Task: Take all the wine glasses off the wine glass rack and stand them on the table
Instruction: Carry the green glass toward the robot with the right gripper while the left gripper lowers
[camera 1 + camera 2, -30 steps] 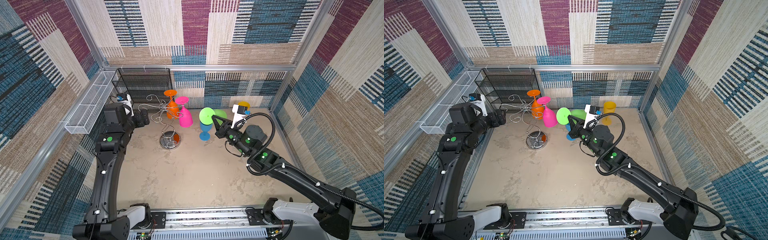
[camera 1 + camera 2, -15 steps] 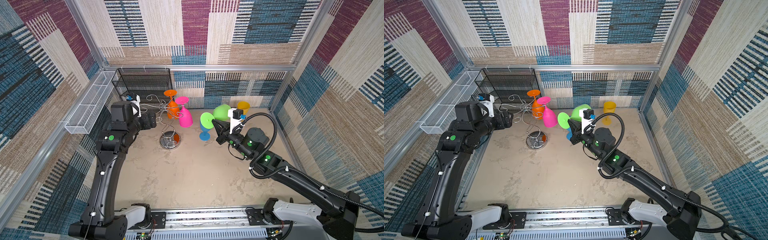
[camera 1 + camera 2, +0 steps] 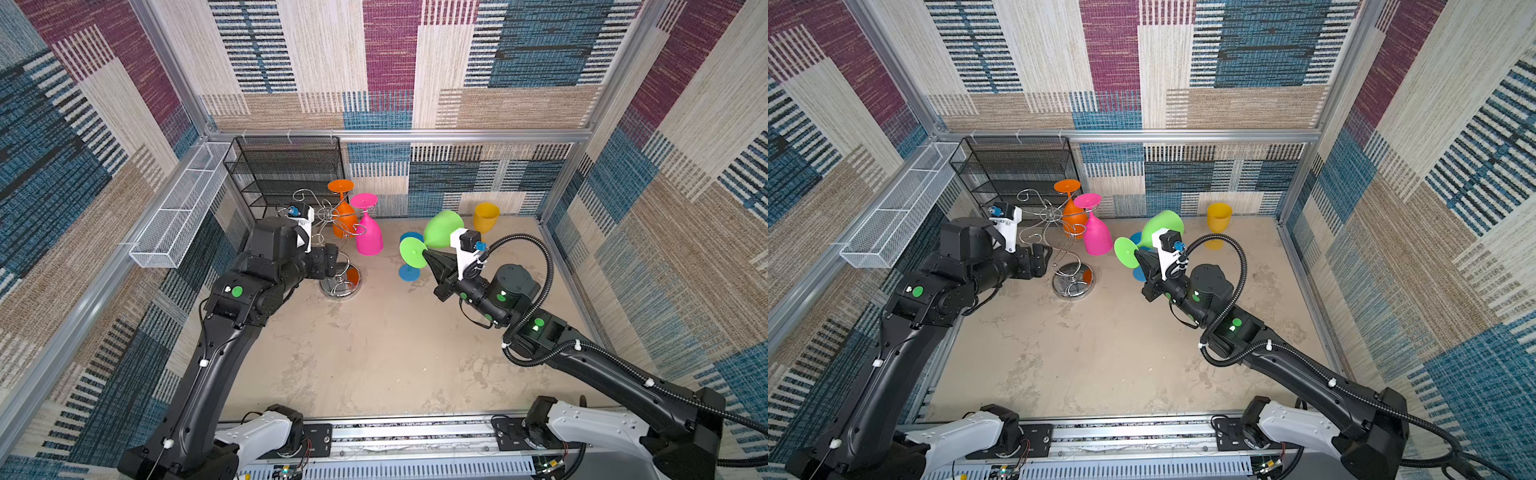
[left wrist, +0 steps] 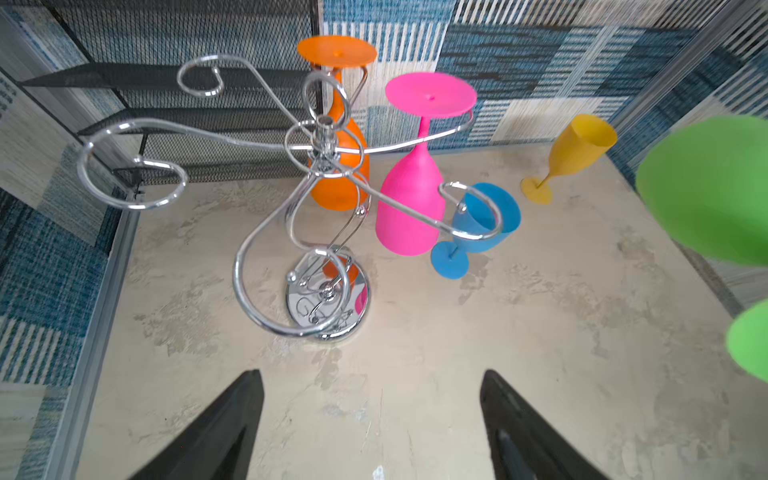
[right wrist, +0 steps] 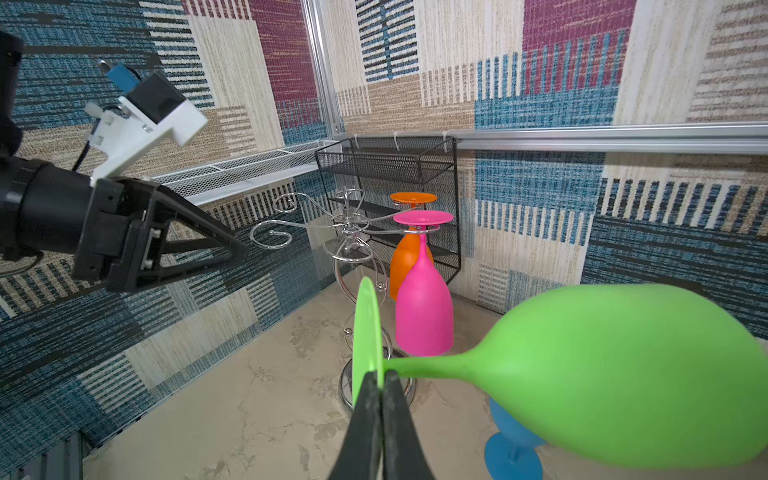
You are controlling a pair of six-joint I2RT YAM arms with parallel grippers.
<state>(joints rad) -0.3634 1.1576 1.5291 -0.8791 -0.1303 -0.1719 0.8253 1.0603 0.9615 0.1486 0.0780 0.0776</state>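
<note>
The chrome wine glass rack (image 3: 340, 286) stands at the back left of the floor, also visible in the other views (image 3: 1072, 286) (image 4: 324, 141) (image 5: 349, 224). A pink wine glass (image 3: 368, 237) and an orange one (image 3: 344, 216) hang upside down from its arms. My right gripper (image 5: 380, 376) is shut on the foot disc of a green wine glass (image 5: 615, 365), holding it on its side in the air, right of the rack and apart from it (image 3: 442, 228) (image 3: 1160, 226). My left gripper (image 4: 372, 374) is open and empty, close to the rack's stem (image 3: 332, 259).
A blue glass (image 4: 486, 224) stands on the floor below the green one. A yellow glass (image 3: 485, 217) stands near the back wall. A black mesh shelf unit (image 3: 286, 174) is behind the rack. A white mesh basket (image 3: 183, 208) hangs on the left wall.
My left gripper has moved right, toward the rack's stem. The right gripper has turned the green glass so its bowl points back and to the right.
</note>
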